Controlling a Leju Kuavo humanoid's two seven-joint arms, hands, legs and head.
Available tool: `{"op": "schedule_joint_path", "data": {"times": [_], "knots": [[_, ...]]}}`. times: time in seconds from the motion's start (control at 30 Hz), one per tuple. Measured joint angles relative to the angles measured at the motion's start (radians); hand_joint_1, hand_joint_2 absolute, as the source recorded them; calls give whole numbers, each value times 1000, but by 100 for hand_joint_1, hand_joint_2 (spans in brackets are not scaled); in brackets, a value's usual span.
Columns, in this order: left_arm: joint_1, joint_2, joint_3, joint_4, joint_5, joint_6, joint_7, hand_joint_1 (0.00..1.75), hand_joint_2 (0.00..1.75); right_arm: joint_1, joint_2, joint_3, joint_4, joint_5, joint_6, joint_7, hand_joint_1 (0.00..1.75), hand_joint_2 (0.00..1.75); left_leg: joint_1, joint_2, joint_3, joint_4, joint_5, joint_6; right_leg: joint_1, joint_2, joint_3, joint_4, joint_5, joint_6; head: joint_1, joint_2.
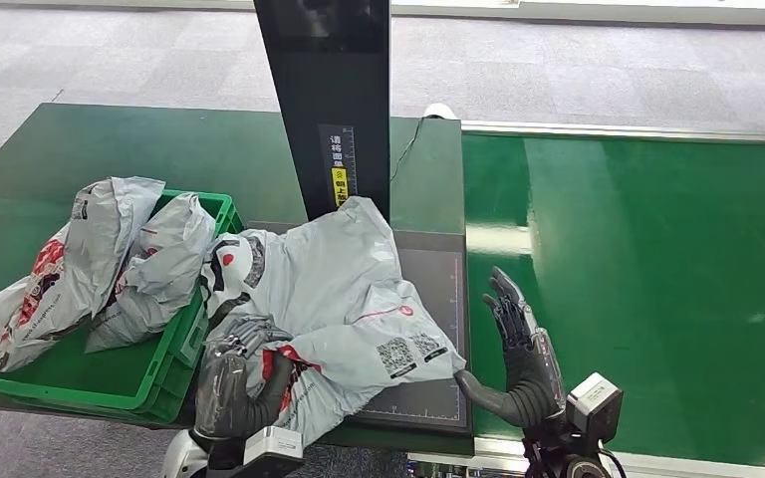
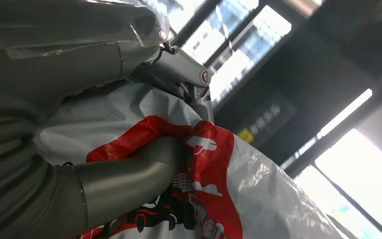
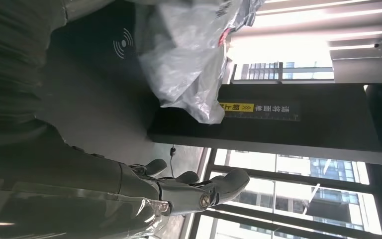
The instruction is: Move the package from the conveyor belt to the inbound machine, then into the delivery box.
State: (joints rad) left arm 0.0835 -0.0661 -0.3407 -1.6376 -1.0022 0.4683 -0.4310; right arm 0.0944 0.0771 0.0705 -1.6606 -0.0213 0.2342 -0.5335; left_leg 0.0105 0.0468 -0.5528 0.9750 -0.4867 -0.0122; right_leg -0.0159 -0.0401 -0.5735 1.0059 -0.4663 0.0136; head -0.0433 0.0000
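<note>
Left hand [image 1: 234, 373] partly buried under the package [image 1: 344, 299], fingertips out of sight in the head view; wrist cut by the near edge. In the left wrist view, thumb [image 2: 129, 174] pressed into the red print, fingers [image 2: 189, 79] half hidden behind the plastic, package [image 2: 258, 189] cut at the frame's edges. Scanner post [image 1: 324, 100] cut off at the far edge, its yellow label [image 1: 339, 184] too small to read. Platform [image 1: 428, 329] mostly covered by the package. Crate [image 1: 80, 378] partly hidden by two bags [image 1: 110, 259]. Right hand [image 1: 520, 349] with wrist cut at the near edge. Package print too small to read.
</note>
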Motion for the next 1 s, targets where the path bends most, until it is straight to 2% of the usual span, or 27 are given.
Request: {"op": "schedule_joint_path", "data": {"times": [0.13, 0.27, 0.43, 0.67, 1.0], "knots": [[-7, 13, 57, -58, -135, 88, 41, 175, 175, 2, 0, 0, 1, 8, 0, -1, 0, 175, 0, 0, 0, 0, 0, 0, 0, 0, 0, 0, 0, 0, 0, 0], [-41, 67, 119, -112, -268, 151, 101, 175, 175, 1, -3, -1, 9, 10, -3, -11, 0, 175, 0, 0, 0, 0, 0, 0, 1, 0, 0, 0, 0, 0, 0, 0], [-105, 123, 190, -141, -353, 175, 120, 175, 175, 1, -12, -5, 18, 8, -9, -27, 0, 175, 0, 0, 0, 0, 1, 0, 1, 0, 0, 0, 0, 0, 0, 0], [-151, 160, 228, -159, -379, 176, 128, 175, 175, 1, -21, -6, 20, 3, -11, -29, 0, 175, 0, 0, 0, 0, 1, 0, 0, 0, 0, 0, 0, 0, 0, 0], [-162, 172, 238, -162, -382, 181, 129, 175, 175, 1, -25, -7, 23, 2, -12, -29, 0, 175, 0, 0, 0, 0, 1, 0, 1, 0, 0, 0, 0, 0, 0, 0]]}}
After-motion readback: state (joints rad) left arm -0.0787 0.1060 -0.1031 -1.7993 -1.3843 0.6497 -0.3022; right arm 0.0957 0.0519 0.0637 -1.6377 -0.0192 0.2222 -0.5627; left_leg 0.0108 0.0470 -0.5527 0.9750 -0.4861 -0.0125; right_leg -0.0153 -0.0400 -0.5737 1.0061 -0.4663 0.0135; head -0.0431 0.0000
